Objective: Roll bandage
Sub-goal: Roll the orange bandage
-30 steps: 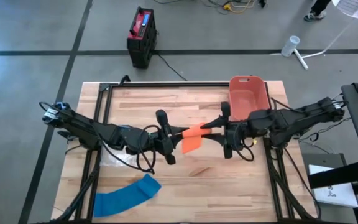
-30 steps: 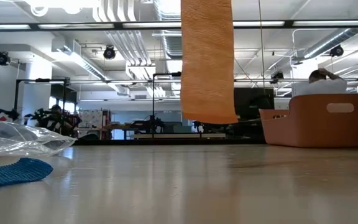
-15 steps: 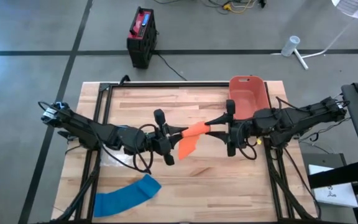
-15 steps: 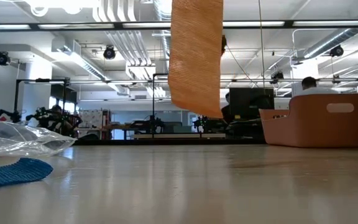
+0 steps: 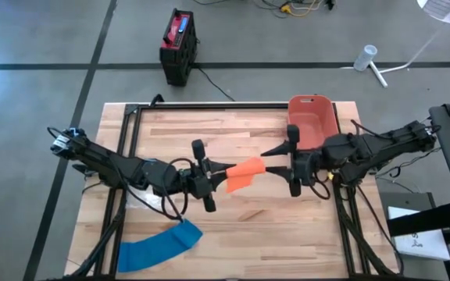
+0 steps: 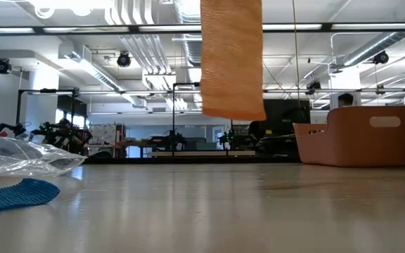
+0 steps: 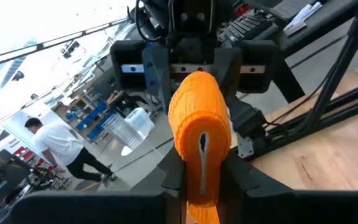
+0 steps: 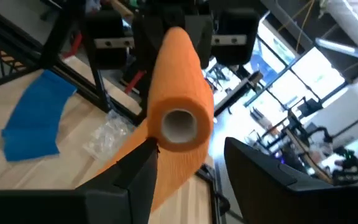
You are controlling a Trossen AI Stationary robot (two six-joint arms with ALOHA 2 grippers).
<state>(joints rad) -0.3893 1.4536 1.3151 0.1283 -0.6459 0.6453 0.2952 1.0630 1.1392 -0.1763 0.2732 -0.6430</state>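
step: rolling orange woven bandage roll [image 5: 243,172] | left tool [image 5: 219,169] clamped on its core | right tool [image 5: 274,157] fingers apart, just off it | advice: regrip the far end squarely before turning

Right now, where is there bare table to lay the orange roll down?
Bare wood lies in front of the salmon plastic bin, right of the flat blue bandage strip. Another patch sits along the back edge, left of the bin. The middle is crowded: left gripper and right gripper flank the orange bandage roll.
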